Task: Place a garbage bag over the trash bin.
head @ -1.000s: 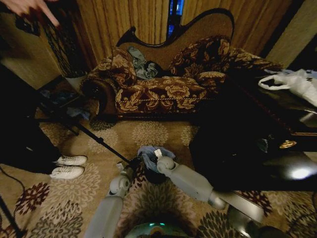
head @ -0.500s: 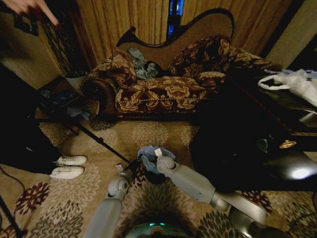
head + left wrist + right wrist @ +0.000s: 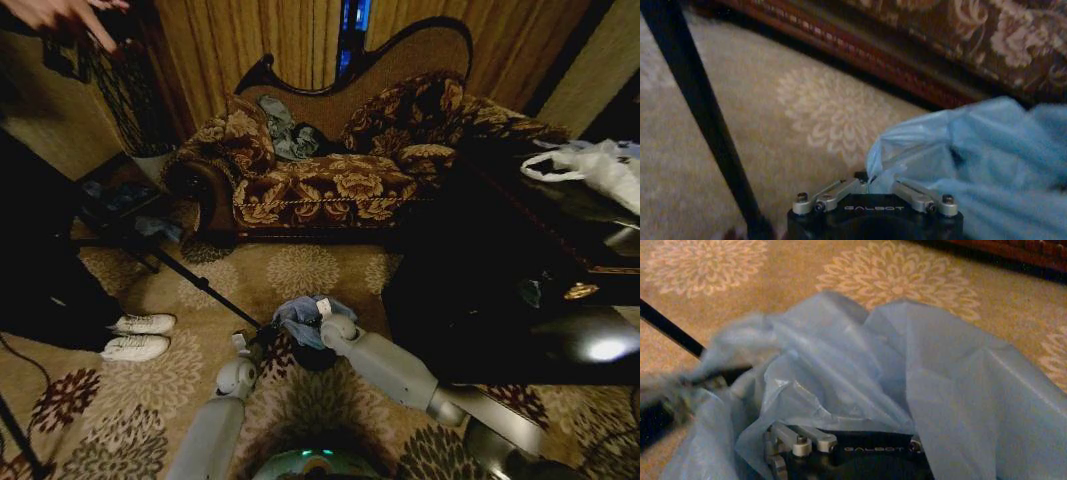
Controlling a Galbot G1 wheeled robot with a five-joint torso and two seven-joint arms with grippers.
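Note:
The pale blue garbage bag (image 3: pixel 300 316) is bunched on the patterned carpet just in front of me, over the small black trash bin (image 3: pixel 314 358), of which a dark patch shows below the film. My left gripper (image 3: pixel 248 341) is at the bag's left side; in the left wrist view it (image 3: pixel 869 181) is shut on an edge of the garbage bag (image 3: pixel 973 150). My right gripper (image 3: pixel 322 308) is at the bag's top right. In the right wrist view the garbage bag (image 3: pixel 907 365) drapes over its body and hides its tips.
A black tripod leg (image 3: pixel 195 282) runs across the carpet to the left gripper. White shoes (image 3: pixel 137 336) lie at the left. A floral sofa (image 3: pixel 330 180) with a grey-blue garment (image 3: pixel 285 130) stands behind. A dark table (image 3: pixel 520 290) with a white bag (image 3: pixel 600 165) is at the right.
The left gripper has drawn slightly back toward me with the bag's edge. The bag has bunched a little more around the right gripper. The bin has not moved.

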